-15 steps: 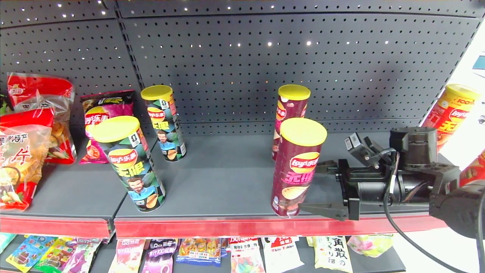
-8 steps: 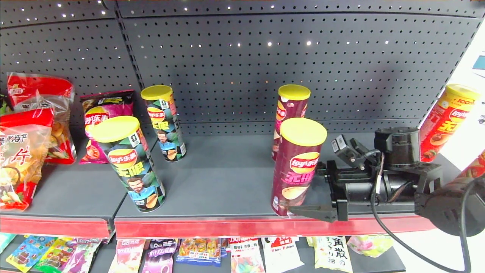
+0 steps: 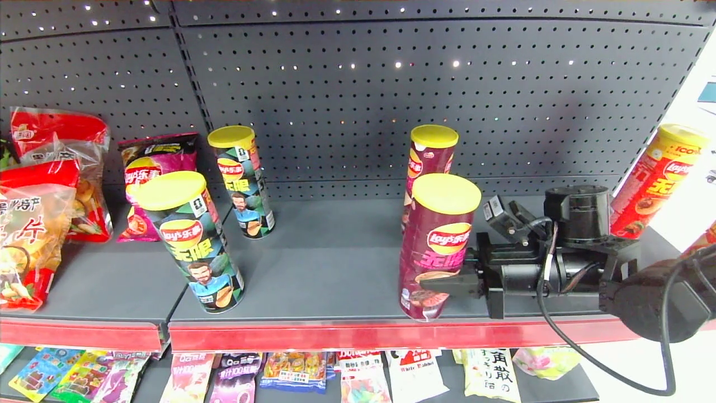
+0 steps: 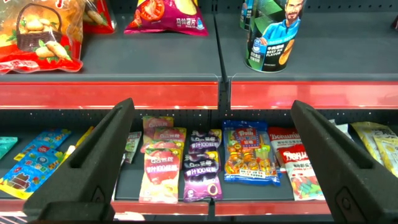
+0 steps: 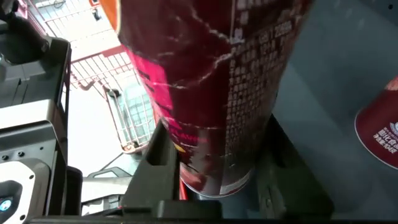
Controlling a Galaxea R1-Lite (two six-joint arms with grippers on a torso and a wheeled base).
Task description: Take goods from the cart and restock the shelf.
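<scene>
Our right arm lying level along the shelf [image 3: 335, 268] front, our right gripper [image 3: 447, 272] clamped on the upright maroon can [image 3: 442, 224], a matching can [image 3: 430, 148] near the hand, deeper in, our left gripper [image 4: 211, 106] spread wide and empty, snack packets [image 4: 199, 168] ahead of it.

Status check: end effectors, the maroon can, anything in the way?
Right end effector shut on front maroon can, upright at shelf front edge. Left end effector open, empty. Second maroon can close behind; no other obstruction.
</scene>
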